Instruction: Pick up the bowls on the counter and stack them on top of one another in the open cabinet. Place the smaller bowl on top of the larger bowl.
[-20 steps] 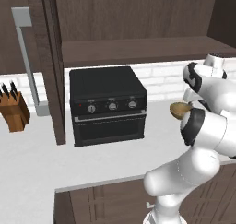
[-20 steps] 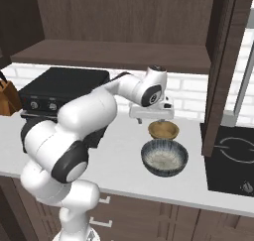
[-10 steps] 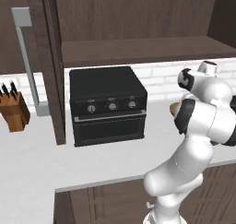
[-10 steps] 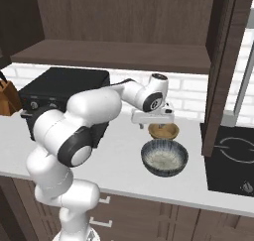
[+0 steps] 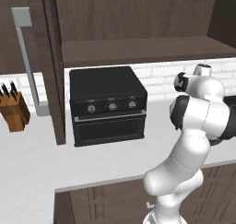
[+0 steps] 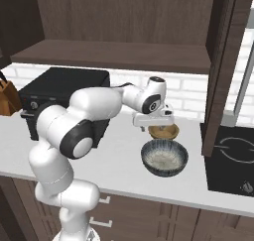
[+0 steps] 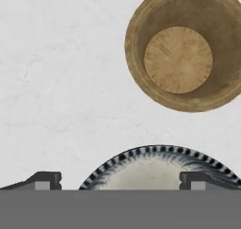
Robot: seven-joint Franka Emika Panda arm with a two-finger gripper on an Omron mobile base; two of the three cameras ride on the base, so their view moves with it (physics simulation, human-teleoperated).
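1. Jaws spread wide, empty, hanging over the plain white counter.
2. Small tan wooden round bowl and larger dark-striped pale-inside bowl sit side by side beneath them.

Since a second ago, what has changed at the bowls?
The end effector has dropped lower over the wooden bowl, jaws open, holding nothing; the arm's elbow swung up. Both it and the striped bowl sit unmoved on the counter; the toaster oven too.
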